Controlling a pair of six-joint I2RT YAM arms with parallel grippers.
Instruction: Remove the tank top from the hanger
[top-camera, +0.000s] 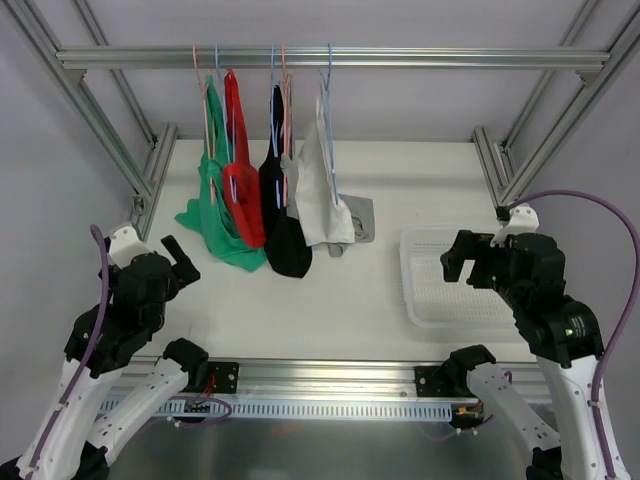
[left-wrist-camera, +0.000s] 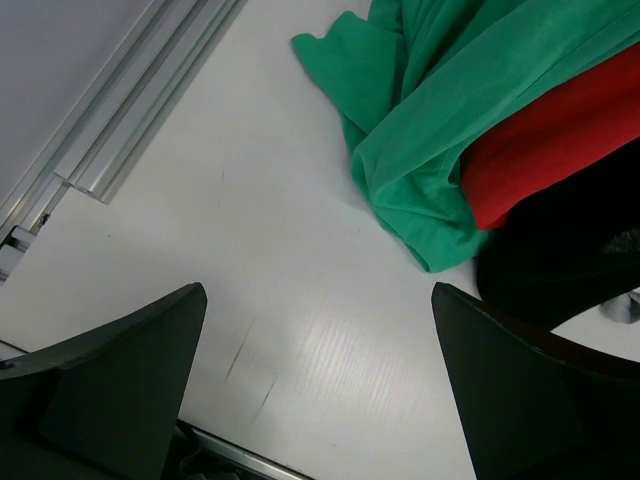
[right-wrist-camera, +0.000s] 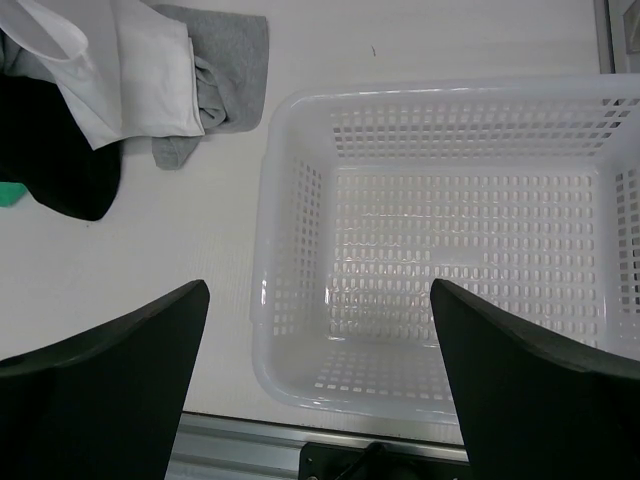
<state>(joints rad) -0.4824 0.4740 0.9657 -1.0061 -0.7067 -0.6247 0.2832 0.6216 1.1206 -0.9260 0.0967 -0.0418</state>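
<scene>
Parted fingers (left-wrist-camera: 110, 385), hanging tank tops (top-camera: 247, 205)

Left arm (top-camera: 118, 318) lower left, right arm (top-camera: 548, 305) lower right: white lower links, black upper housings, purple cable (top-camera: 580, 194) on each; smooth black wedge fingers (left-wrist-camera: 110, 390).

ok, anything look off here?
One grey garment's lower end lies crumpled on the table beside the hanging white top, with its upper part on a pink hanger, and outside the basket.
</scene>
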